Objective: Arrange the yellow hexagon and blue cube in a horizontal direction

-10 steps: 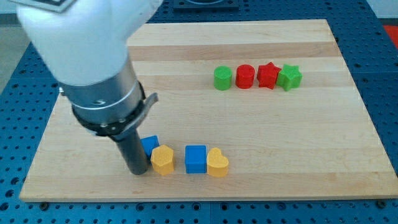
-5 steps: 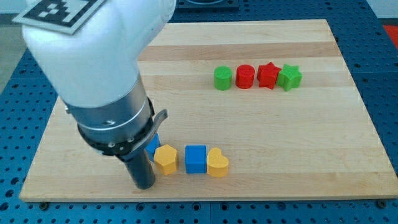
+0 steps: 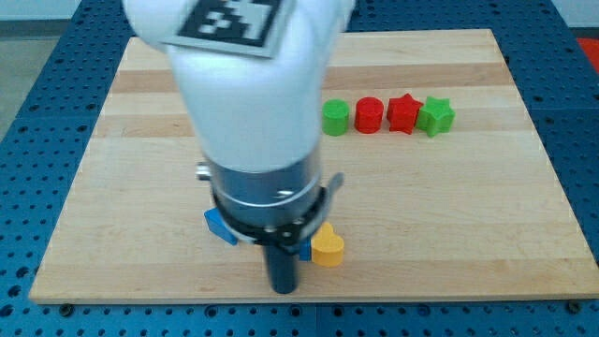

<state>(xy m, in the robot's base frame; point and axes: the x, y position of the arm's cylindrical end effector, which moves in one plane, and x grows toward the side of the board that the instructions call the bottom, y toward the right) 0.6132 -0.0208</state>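
My tip (image 3: 283, 288) stands near the board's bottom edge, just left of and below the yellow heart (image 3: 328, 248). The arm's wide body covers the middle of the bottom row. The yellow hexagon is hidden behind it. Only a blue sliver (image 3: 305, 251) of the blue cube shows, against the heart's left side. A corner of another blue block (image 3: 218, 226) sticks out at the arm's left.
A row of blocks lies at the view's upper right: green cylinder (image 3: 335, 117), red cylinder (image 3: 369, 115), red star (image 3: 403, 112), green star (image 3: 436, 115). The wooden board (image 3: 524, 234) rests on a blue perforated table.
The arm has swept to the view's right and slightly down along the bottom row. It now covers the yellow hexagon and most of the blue cube, which showed before.
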